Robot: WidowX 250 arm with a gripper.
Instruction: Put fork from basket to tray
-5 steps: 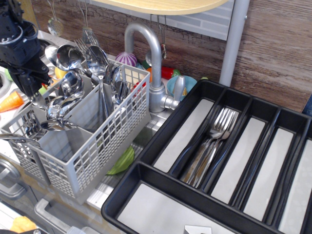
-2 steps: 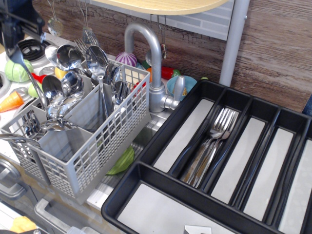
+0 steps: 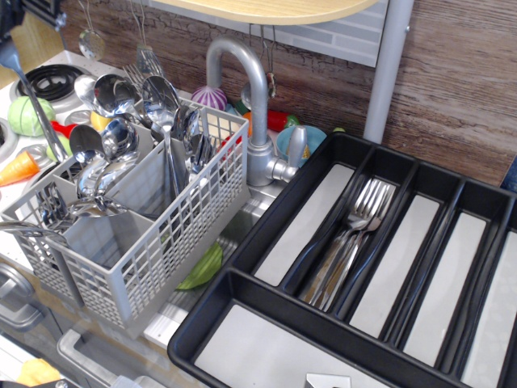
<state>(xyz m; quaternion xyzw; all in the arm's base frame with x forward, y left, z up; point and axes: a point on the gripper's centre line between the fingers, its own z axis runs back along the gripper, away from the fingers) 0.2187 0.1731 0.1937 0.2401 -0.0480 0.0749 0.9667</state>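
The grey grid-walled basket (image 3: 161, 242) stands at the left, full of shiny spoons (image 3: 161, 101) and other cutlery. A slim silver fork (image 3: 36, 105) slants up out of its far left compartment, its lower end still among the cutlery. Its upper end reaches toward my gripper (image 3: 36, 6). Only a dark edge of the gripper shows in the top left corner; its fingertips are cut off by the frame. The black tray (image 3: 275, 212) lies at the right, with several forks (image 3: 347, 242) in its second long compartment.
A grey faucet (image 3: 254, 105) rises between basket and tray. Toy vegetables (image 3: 20, 117) and a stove burner (image 3: 44, 81) lie behind the basket at the left. A grey post (image 3: 388, 73) stands behind the tray, and a wooden shelf (image 3: 266, 10) hangs overhead.
My gripper has risen from beside the basket's left end to the top left corner, drawing the fork up with it. The basket and tray have not moved.
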